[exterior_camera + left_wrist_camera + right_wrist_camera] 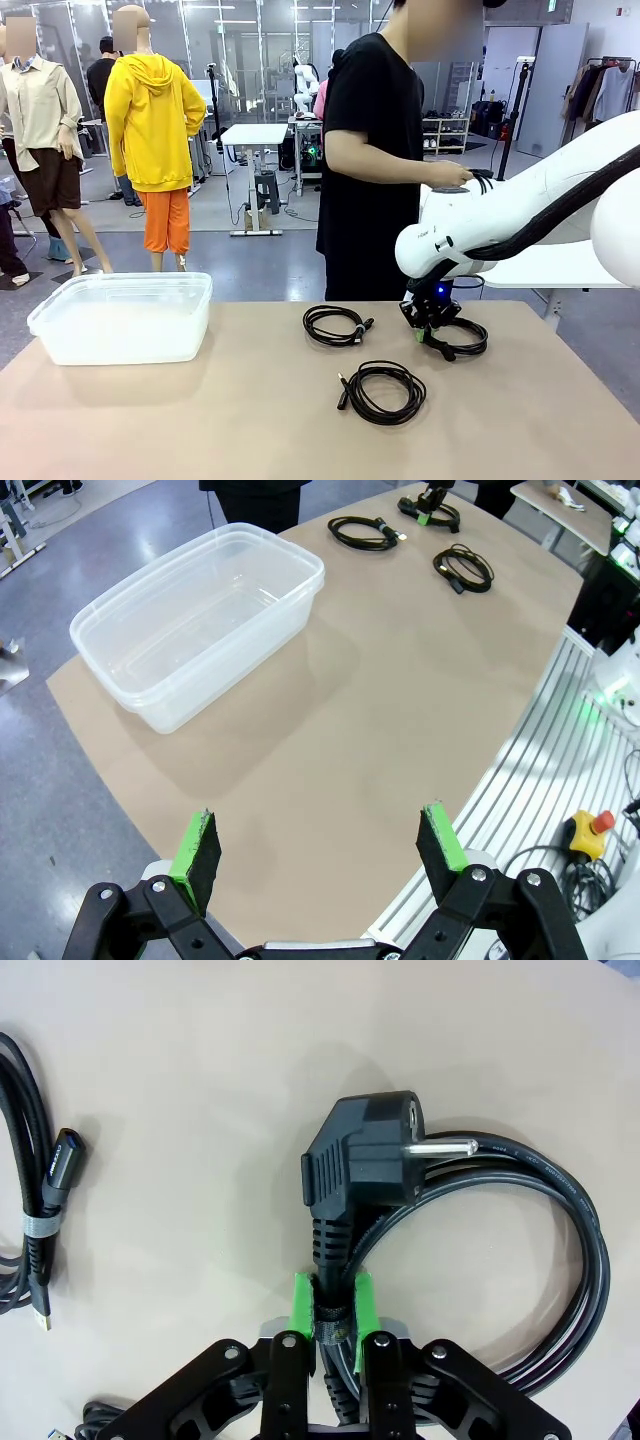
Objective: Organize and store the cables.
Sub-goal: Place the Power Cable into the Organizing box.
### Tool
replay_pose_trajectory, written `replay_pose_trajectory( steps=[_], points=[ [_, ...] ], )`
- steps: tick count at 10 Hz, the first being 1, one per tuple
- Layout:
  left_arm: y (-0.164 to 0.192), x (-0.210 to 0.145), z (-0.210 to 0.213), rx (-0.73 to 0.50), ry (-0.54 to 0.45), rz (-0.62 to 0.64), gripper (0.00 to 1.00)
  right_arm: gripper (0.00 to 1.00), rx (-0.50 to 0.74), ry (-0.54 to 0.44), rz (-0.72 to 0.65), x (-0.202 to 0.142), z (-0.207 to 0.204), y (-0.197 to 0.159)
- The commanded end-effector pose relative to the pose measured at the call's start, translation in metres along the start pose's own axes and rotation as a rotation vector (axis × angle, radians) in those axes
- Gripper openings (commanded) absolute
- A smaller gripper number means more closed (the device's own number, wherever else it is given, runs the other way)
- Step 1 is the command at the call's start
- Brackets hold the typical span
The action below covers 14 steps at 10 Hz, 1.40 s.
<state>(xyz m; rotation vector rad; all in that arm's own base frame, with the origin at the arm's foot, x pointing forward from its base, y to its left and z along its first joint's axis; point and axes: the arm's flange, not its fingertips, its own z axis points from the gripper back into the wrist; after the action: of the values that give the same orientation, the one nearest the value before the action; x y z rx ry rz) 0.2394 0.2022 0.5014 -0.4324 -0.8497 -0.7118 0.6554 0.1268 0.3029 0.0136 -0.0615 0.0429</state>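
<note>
Three coiled black cables lie on the tan table. My right gripper (332,1310) is shut on the power cable (540,1260) at the far right, its green pads (300,1305) clamping the cord just below the black mains plug (365,1155); the same gripper (425,325) shows low over that coil (462,340) in the front view. A second coil (335,325) lies at the middle back, a third coil (385,392) nearer the front. My left gripper (320,855) hangs open high above the near table edge, nothing between its fingers.
A clear plastic bin (125,315) stands on the table's left side, also seen as the bin (200,620) from the left wrist. A person in a black shirt (375,150) stands behind the far edge near my right arm. Another coil's USB end (45,1210) lies left of my right gripper.
</note>
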Motion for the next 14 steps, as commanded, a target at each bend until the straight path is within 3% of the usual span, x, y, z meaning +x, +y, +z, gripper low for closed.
replay_pose_trajectory(
  steps=[1,3,4,9,14],
  points=[
    [0.000,-0.001,0.002,-0.013,-0.006,-0.017,1.00,0.00,0.003,-0.012,0.006,0.002,0.000,-0.001],
    [0.000,-0.001,0.002,-0.013,-0.006,-0.017,1.00,0.00,0.003,-0.012,0.006,0.002,0.000,-0.001],
    [0.000,-0.001,0.002,-0.013,-0.006,-0.017,1.00,0.19,0.000,0.000,0.000,0.000,0.000,0.000],
    [0.000,-0.001,0.002,-0.013,-0.006,-0.017,1.00,0.19,-0.074,-0.105,-0.008,-0.062,0.110,0.053],
    [0.000,-0.001,0.002,-0.013,-0.006,-0.017,1.00,0.19,-0.101,-0.215,0.113,-0.115,0.150,0.150]
  ],
)
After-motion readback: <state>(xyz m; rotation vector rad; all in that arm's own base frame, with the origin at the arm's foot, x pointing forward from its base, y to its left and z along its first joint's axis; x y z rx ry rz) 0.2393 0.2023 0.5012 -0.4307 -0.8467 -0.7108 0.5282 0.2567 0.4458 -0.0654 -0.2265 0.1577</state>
